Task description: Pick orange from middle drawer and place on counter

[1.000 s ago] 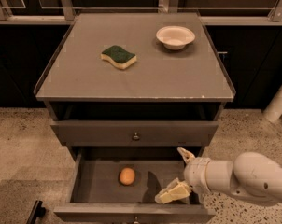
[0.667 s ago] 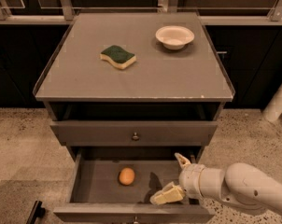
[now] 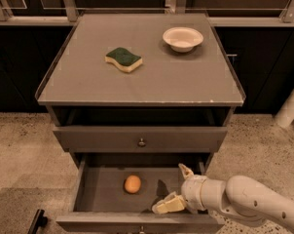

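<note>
The orange lies on the floor of the open middle drawer, left of its middle. My gripper reaches in from the right, inside the drawer's right half. It is open, with one fingertip toward the back and the other near the front panel. It is to the right of the orange, apart from it and holding nothing. The counter is the grey top of the cabinet above.
A green-and-yellow sponge and a white bowl sit on the counter. The top drawer is shut, with a small knob. Speckled floor lies on both sides, with dark cabinets behind. A white post stands at the right.
My gripper has moved left and lower in the drawer, toward the orange. The orange has not moved.
</note>
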{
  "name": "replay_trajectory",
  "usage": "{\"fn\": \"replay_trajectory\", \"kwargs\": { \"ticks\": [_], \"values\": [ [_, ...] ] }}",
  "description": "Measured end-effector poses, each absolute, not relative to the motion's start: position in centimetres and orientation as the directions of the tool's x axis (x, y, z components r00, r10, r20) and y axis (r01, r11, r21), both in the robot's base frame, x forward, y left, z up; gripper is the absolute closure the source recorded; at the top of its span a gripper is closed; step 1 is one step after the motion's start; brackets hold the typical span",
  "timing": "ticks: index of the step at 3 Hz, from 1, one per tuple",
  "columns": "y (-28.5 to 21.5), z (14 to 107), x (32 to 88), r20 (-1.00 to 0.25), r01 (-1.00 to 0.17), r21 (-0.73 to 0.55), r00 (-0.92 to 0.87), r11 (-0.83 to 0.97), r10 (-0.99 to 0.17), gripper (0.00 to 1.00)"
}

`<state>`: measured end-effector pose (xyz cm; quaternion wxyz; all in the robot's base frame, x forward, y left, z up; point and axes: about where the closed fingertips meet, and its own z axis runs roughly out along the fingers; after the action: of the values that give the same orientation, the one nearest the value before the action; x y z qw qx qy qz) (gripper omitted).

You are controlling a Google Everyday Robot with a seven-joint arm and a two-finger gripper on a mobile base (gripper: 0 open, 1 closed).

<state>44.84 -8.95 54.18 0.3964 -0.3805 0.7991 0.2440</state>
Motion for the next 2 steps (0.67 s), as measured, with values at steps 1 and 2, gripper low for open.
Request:
{"fn": "replay_trajectory", "kwargs": {
  "ticks": [1, 2],
  "values": [
    [-8.2, 52.7, 45.9, -0.837, -0.794, 0.113, -0.401, 0.598, -0.374, 0.0],
    [-6.3, 51.3, 48.0, -0.861, -0.807, 0.125, -0.377, 0.577, -0.341, 0.0]
  ]
}}
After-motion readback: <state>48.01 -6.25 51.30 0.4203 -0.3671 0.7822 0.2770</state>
